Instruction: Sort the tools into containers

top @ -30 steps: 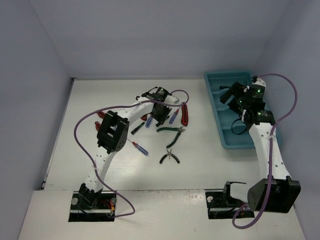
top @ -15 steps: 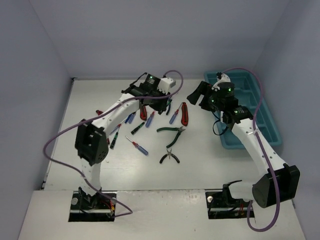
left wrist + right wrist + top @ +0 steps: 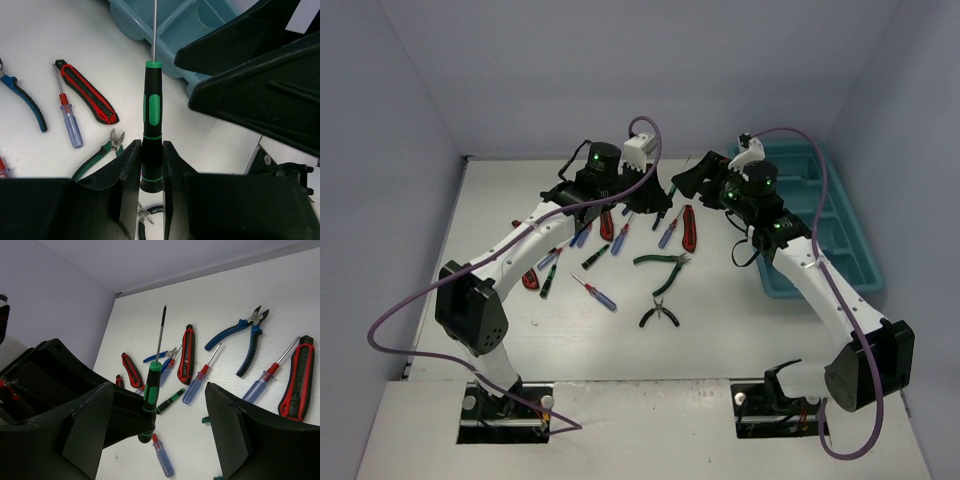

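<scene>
Left end effector clamped on a green-black screwdriver, its shaft pointing towards the teal tray; right end effector, spread apart, faces it, nearer the tray

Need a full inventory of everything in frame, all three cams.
Table: one, white.
Tray: one, teal, table's right side.
Held screwdriver: one, black-green, in the left gripper.
Loose screwdrivers: several, blue, red and dark handles, on the table mid-left.
Knives: at least three, red-black, among the screwdrivers.
Pliers: at least three, blue, green and black handles, centre of table.
Left gripper: shut on the held screwdriver.
Right gripper: open, close to the left gripper.
</scene>
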Robot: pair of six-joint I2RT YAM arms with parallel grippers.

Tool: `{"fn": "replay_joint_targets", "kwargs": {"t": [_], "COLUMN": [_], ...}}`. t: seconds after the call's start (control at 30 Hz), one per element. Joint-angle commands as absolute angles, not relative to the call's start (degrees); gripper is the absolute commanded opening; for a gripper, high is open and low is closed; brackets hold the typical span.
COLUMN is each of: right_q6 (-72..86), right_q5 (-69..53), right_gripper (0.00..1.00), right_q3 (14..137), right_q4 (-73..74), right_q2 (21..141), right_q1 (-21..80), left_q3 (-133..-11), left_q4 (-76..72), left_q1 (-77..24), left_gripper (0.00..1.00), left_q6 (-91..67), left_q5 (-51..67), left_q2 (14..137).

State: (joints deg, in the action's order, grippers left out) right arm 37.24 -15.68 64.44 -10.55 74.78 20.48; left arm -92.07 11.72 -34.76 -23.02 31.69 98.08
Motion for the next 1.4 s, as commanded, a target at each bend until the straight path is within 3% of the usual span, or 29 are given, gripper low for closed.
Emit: {"fn": "replay_joint_targets", "kwargs": {"t": [0.0,0.13,0.27,0.37,0.43,0.47,0.57,0.6,0.67,0.7,0.97,1.13,1.37], "right_q6": [38.2,38.3,38.5,38.6,38.6,38.6,38.3,38.0,37.9,38.1,42.9,48.2,52.5], "right_q5": [-17.1,-16.9,-17.2,-17.2,-16.3,-15.8,-14.3,-13.8,-12.2,-11.3,-1.1,2.9,1.7], "right_gripper": [0.7,0.66,0.52,0.31,0.06,0.02,0.0,0.0,0.0,0.0,0.0,0.01,0.07], "right_q3": [66.8,66.6,66.3,66.3,66.3,66.3,66.5,66.7,67.2,67.5,74.1,79.5,89.1], "right_q4": [-18.4,-18.8,-19.4,-19.9,-20.0,-20.0,-20.0,-19.9,-19.9,-19.9,-19.7,-19.8,-19.8], "right_q2": [75.9,76.9,77.8,78.0,78.0,78.0,78.0,78.1,78.4,78.6,86.0,95.2,110.3], "right_q1": [21.7,22.3,22.8,23.1,23.1,23.1,22.7,22.3,21.1,19.7,4.1,-4.2,-8.3], "left_q3": [-93.3,-92.7,-92.4,-92.4,-92.4,-92.4,-93.1,-93.2,-93.3,-93.3,-90.3,-85.7,-79.6], "left_q4": [5.0,3.7,3.7,4.2,4.8,5.3,7.6,8.5,10.6,12.2,26.2,31.9,32.9], "left_q1": [-34.5,-34.5,-34.5,-34.5,-34.5,-34.5,-34.5,-34.5,-34.4,-34.4,-32.3,-29.2,-25.1], "left_gripper": [0.0,0.0,0.0,0.0,0.0,0.0,0.26,0.37,0.69,0.75,0.78,0.78,0.78], "left_q6": [-26.3,-26.6,-26.3,-26.1,-25.4,-25.1,-23.7,-23.1,-20.9,-19.9,-8.6,-4.1,-3.0], "left_q5": [34.3,34.4,34.1,33.7,32.9,32.7,30.3,29.4,26.8,25.1,9.2,5.7,5.4], "left_q2": [95.2,94.5,94.0,94.1,94.3,94.4,94.7,94.7,94.7,94.6,92.9,92.7,93.9]}}
